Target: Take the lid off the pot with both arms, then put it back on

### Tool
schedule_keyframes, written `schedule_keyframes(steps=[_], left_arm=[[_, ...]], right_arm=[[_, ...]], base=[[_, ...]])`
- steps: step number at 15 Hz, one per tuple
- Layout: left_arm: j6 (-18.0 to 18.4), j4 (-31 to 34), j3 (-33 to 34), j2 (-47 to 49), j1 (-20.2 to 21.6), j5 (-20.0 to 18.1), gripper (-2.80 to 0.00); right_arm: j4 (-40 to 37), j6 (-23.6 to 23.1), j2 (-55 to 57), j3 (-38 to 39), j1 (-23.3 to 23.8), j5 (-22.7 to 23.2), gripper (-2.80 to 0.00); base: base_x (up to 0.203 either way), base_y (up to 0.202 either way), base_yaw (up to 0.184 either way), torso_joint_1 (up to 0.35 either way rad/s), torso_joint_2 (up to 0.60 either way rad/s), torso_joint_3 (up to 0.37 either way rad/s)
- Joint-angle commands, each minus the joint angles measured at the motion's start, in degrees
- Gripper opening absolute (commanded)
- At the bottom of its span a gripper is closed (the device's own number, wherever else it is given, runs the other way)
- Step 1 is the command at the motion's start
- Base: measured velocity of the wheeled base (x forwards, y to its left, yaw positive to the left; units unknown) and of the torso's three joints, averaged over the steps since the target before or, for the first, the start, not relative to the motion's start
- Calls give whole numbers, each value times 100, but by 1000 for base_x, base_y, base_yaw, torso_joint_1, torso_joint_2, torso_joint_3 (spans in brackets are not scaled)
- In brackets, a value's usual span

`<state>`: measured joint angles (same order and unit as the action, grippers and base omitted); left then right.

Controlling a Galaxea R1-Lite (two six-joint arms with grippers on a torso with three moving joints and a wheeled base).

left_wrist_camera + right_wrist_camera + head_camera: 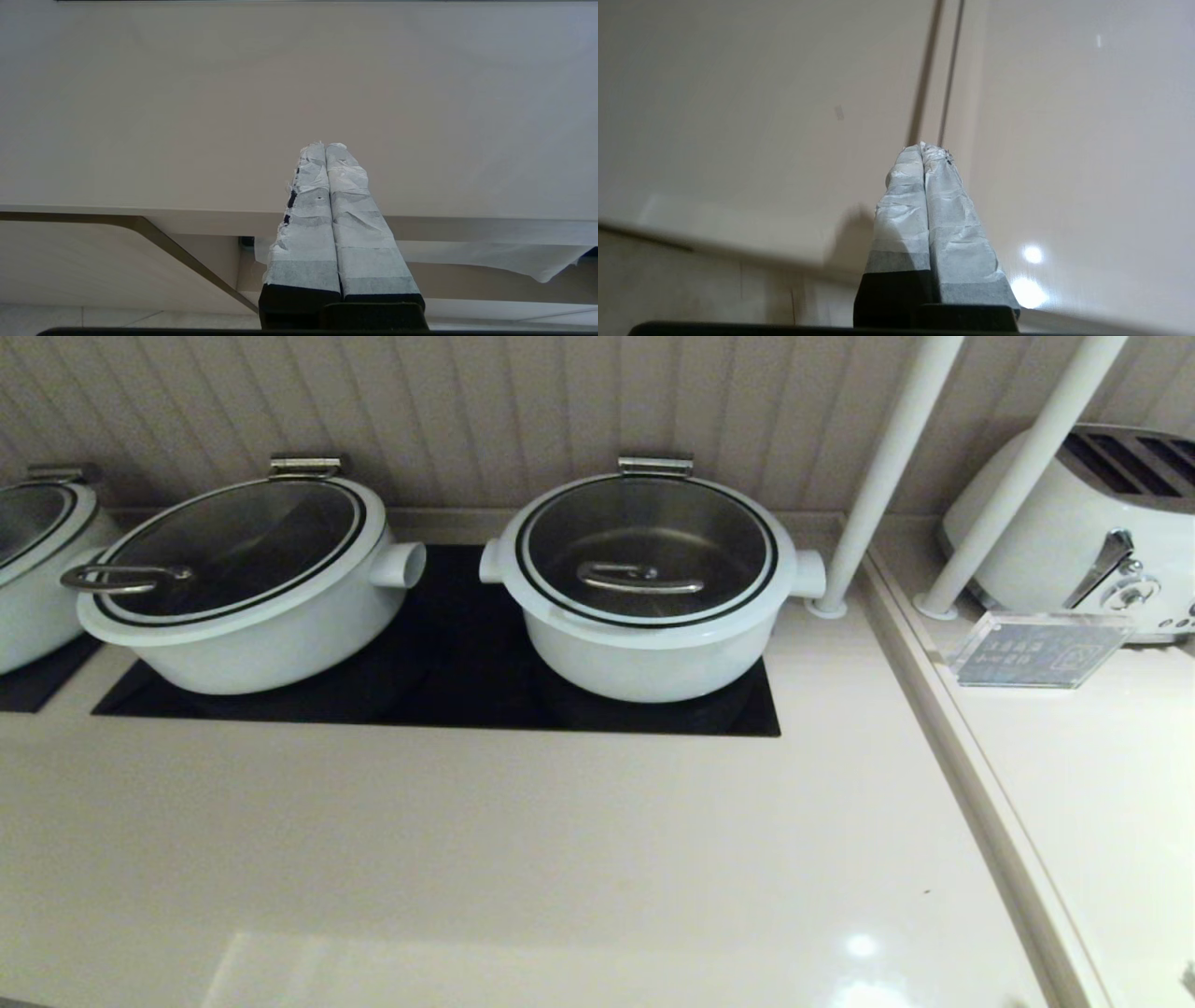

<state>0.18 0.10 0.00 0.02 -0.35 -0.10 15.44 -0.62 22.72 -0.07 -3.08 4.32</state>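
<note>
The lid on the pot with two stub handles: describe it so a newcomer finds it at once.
On the black cooktop panel set into the pale counter stand two white pots. The lid sits shut on the pot nearer the white poles and toaster. Its steel bar handle lies within the glass, while the other lid has a loop handle jutting past its rim.

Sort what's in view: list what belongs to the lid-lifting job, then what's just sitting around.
For the job: the lid, closed on the pot; left gripper and right gripper, both shut, away from it.

Just around: second pot, third pot, toaster, acrylic sign.
</note>
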Motion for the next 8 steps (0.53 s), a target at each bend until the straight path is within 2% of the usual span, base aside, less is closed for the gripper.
schedule_keyframes(steps=[1, 4, 7, 8], left_arm=[[-1, -2, 0, 6, 0, 1, -280], [-1, 7, 0, 6, 0, 1, -280], [-1, 1, 0, 6, 0, 1, -280], [-1, -10, 0, 6, 0, 1, -280]], right_arm=[[-914, -35, -936, 6, 49, -99, -280], [-1265, -64, -1588, -29, 209, -209, -280], [-1295, -59, -2260, -24, 243, -259, -280], [-1354, -49, -2272, 2, 241, -479, -280]], base=[[0, 0, 0, 0, 0, 0], [0, 0, 0, 0, 0, 0], [0, 0, 0, 0, 0, 0], [0, 0, 0, 0, 0, 0]])
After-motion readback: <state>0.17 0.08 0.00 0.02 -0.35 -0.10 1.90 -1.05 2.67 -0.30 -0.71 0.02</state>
